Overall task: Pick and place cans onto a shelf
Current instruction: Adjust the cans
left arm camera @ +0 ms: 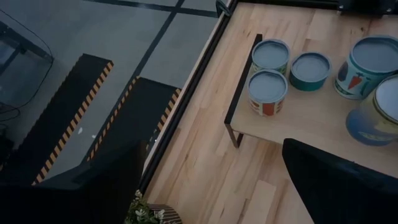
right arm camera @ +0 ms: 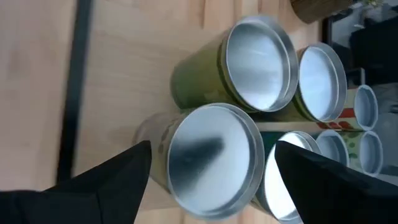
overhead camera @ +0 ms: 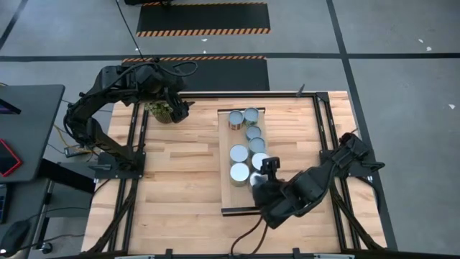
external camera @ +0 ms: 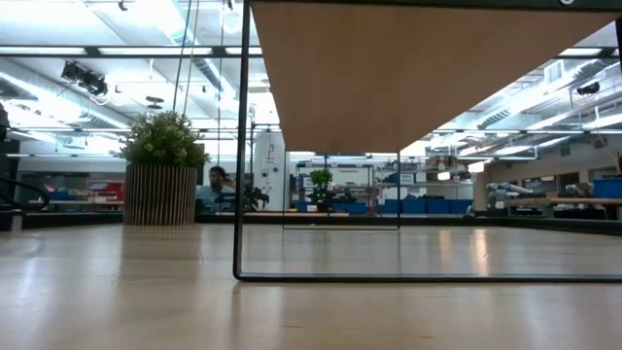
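Observation:
Several cans stand upright on the light wood shelf (overhead camera: pixel 228 183) at the table's middle, among them a pair at its far end (overhead camera: pixel 243 117) and two toward its near end (overhead camera: pixel 239 162). My right gripper (overhead camera: pixel 260 173) is over the shelf's near right part. In the right wrist view its fingers (right arm camera: pixel 124 177) stand on either side of a silvery-topped can (right arm camera: pixel 211 162). My left gripper (overhead camera: pixel 176 108) is open and empty at the far left, above the potted plant (overhead camera: pixel 162 111). The low view shows the shelf's underside (external camera: pixel 418 68) and no gripper. My right gripper's fingers stand at the two sides of the silvery-topped can's wall (right arm camera: pixel 152 140), slanting down from the table's near right. I cannot tell whether they touch it. The can is beside the other cans.
The shelf stands on thin black metal legs (external camera: pixel 238 146). The potted plant (external camera: pixel 163 180) stands at the table's far left, and its leaves show in the left wrist view (left arm camera: pixel 146 214). Other cans (right arm camera: pixel 261 65) crowd close around the silvery-topped one. Bare plank tabletop (overhead camera: pixel 180 180) lies left of the shelf.

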`<move>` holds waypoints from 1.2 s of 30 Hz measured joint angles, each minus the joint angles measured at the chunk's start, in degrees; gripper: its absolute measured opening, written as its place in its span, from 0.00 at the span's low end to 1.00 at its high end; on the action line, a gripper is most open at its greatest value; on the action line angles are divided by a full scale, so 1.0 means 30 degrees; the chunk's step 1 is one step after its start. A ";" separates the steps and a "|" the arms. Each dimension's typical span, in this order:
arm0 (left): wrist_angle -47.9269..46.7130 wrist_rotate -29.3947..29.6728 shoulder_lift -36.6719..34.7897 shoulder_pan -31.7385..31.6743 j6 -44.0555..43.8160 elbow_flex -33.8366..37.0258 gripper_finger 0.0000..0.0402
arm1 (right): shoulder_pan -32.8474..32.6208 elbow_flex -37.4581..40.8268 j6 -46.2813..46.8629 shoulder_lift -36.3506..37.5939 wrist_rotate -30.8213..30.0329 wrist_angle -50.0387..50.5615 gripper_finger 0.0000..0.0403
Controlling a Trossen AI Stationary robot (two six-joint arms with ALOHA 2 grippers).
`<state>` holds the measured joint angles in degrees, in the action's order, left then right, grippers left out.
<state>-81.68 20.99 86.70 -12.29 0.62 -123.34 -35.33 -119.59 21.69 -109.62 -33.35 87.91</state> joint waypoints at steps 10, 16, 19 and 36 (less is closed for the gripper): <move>-0.0207 -0.0007 0.0007 0.0000 0.0036 -0.0003 0.96 | 0.0037 0.0000 -0.0074 -0.0626 -0.1184 0.0684 0.86; -0.0185 -0.0007 0.0007 0.0000 0.0073 -0.0003 0.96 | 0.0327 0.0000 -0.0275 -0.0612 -0.1213 0.0694 0.86; -0.0178 -0.0007 0.0007 0.0000 0.0073 -0.0003 0.96 | 0.0432 0.0000 -0.0508 -0.0612 -0.1220 0.0696 0.86; -0.0244 -0.0007 0.0007 0.0001 0.0051 -0.0003 0.96 | 0.0573 -0.2060 0.0390 0.0758 -0.0812 0.0670 0.86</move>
<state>-82.41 20.97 86.72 -12.29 0.78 -123.35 -33.61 -125.77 22.86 -107.35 -35.79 89.92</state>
